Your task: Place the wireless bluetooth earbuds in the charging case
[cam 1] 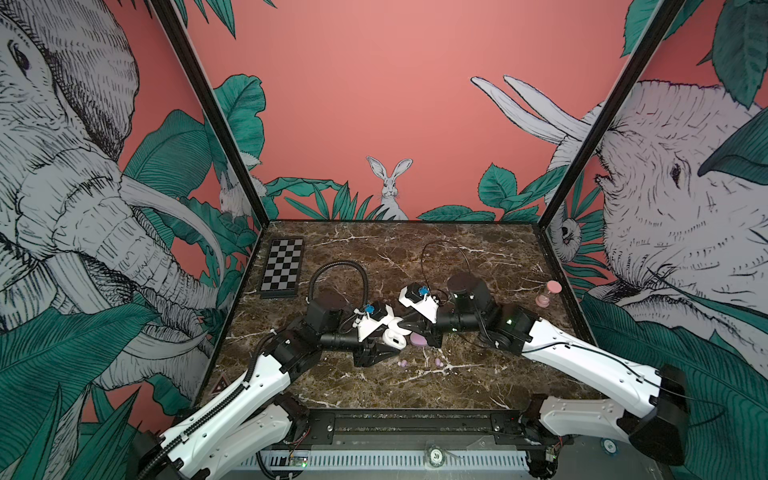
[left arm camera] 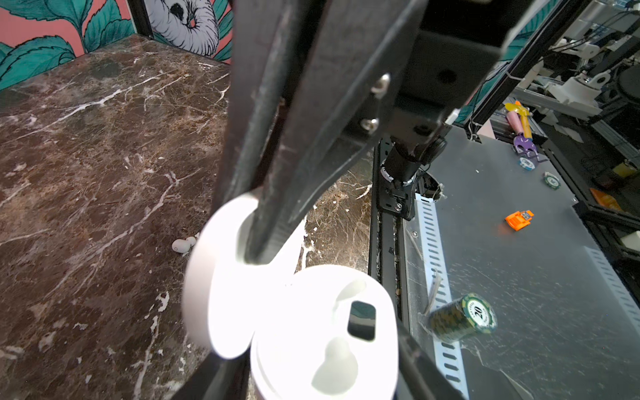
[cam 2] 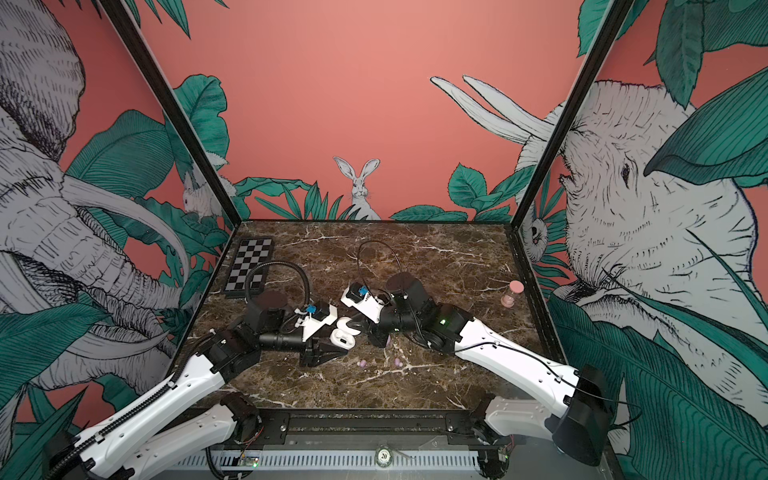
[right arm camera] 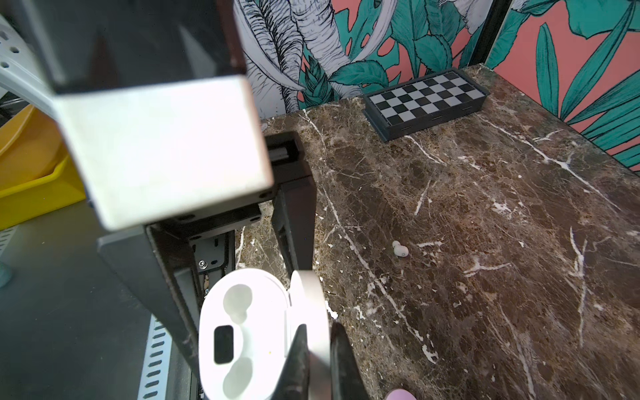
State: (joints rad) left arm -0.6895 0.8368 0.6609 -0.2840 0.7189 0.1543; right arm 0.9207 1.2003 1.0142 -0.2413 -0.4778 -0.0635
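The earbuds are tiny, rounded pieces of smooth plastic, so I judge them very light, hard and slippery. A pinch across the widest part of the body seems the safest hold, because a pinch near the tip could shoot the bud away.

One white earbud (left arm camera: 180, 246) lies on the worktop (left arm camera: 86, 156), well apart from the white charging case (right arm camera: 242, 339); two lilac earbuds (cam 1: 402, 363) lie near each other on the worktop, just on the near side of the lilac case (cam 1: 417, 340).

The right tool (right arm camera: 319, 330) is closed on the thin edge of the open lid (right arm camera: 308, 294); the left tool (left arm camera: 317, 346) has its jaws apart on either side of the case base, and I cannot tell if they press on it.

Both wells of the white charging case look empty, but the plastic is overexposed, so this is perhaps not sure. A second white earbud I do not find; the lilac case is partly covered by the right arm, so I cannot say if it is open.
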